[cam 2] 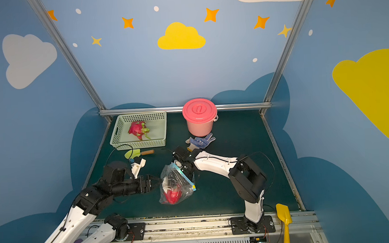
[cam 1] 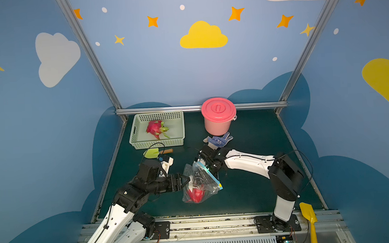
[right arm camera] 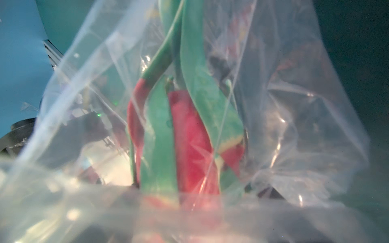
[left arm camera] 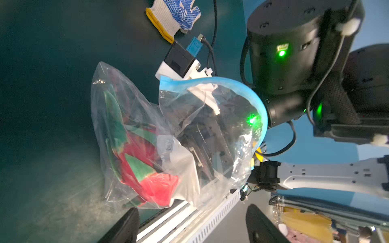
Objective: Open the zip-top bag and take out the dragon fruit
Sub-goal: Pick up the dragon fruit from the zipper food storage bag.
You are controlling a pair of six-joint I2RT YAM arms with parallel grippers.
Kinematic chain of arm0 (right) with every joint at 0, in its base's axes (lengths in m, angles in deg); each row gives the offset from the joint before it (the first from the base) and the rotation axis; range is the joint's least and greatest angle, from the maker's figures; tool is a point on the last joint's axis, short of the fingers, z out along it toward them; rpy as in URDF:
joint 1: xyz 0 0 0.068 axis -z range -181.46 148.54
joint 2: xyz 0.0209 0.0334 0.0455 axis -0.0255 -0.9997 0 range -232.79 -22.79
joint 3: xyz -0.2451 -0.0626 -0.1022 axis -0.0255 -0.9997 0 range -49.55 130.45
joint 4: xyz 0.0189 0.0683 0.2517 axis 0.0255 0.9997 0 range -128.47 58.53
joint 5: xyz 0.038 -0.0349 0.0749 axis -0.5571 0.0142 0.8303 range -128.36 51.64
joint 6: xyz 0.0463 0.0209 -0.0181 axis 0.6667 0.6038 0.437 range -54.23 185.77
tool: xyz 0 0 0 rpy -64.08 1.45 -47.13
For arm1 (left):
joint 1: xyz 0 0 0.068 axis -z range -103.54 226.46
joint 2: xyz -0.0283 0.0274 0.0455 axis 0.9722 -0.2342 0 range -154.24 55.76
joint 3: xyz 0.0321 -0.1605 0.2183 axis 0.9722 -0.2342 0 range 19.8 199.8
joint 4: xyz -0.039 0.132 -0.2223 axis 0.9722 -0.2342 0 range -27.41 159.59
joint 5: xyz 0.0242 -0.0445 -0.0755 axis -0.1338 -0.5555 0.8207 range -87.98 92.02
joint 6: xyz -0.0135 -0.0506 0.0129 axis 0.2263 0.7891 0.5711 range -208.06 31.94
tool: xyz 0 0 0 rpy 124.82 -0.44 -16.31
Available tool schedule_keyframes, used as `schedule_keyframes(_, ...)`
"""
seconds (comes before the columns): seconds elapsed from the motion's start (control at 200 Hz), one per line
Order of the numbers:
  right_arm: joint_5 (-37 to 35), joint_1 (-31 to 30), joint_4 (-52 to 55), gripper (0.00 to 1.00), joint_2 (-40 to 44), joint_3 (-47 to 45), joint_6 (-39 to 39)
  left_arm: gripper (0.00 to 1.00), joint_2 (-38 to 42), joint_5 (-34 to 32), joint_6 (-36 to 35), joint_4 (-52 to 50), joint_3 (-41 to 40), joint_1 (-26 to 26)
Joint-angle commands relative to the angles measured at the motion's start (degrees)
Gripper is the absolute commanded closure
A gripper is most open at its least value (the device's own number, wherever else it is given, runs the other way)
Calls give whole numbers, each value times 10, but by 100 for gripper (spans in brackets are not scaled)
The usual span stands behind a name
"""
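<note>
Plastic zip-top bag [cam 1: 200, 185] veils right claw [cam 1: 205, 172], seemingly spread inside | left claw [cam 1: 186, 180] released beside | glove [cam 1: 218, 140], bucket [cam 1: 219, 119] behind

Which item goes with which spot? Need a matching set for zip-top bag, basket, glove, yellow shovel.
Items:
1. zip-top bag
2. basket
3. glove
4. yellow shovel

Spots:
A. just in front of the pink bucket
B. at the front rail, far right
C. back left corner, loose dragon fruit inside
D. middle of the green mat, bagged dragon fruit inside

Pairs: 1-D, 2-C, 3-A, 4-B
</note>
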Motion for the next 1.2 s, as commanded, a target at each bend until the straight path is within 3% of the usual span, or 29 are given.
schedule_keyframes(0.0, -12, 3, 37, 15, -3, -17, -23, 21, -68, -5, -64, 24, 15, 21)
schedule_keyframes(0.22, -12, 4, 29, 15, -6, -21, -20, 23, -154, 23, -71, 79, 13, 40)
schedule_keyframes(0.36, -12, 4, 25, 15, -10, -16, -15, 34, -186, 38, -81, 82, 22, 41)
schedule_keyframes(0.441, -12, 4, 25, 15, -14, -13, -11, 54, -198, 39, -90, 71, 30, 40)
schedule_keyframes(0.491, -13, 3, 23, 15, -15, -12, -9, 73, -205, 40, -91, 68, 32, 40)
schedule_keyframes(0.526, -14, 2, 22, 15, -16, -12, -7, 94, -209, 38, -88, 63, 34, 41)
schedule_keyframes(0.541, -13, 1, 22, 15, -17, -12, -6, 96, -211, 37, -88, 61, 36, 40)
schedule_keyframes(0.981, -51, 3, 48, 15, 2, -12, 9, 96, -165, 67, -30, -65, 184, 40)
schedule_keyframes(1.106, -39, 2, 36, 15, 10, -22, 17, 97, -174, 82, 26, -13, 202, 44)
schedule_keyframes(1.191, -31, 1, 30, 14, 8, -23, 17, 97, -195, 72, 12, -10, 211, 43)
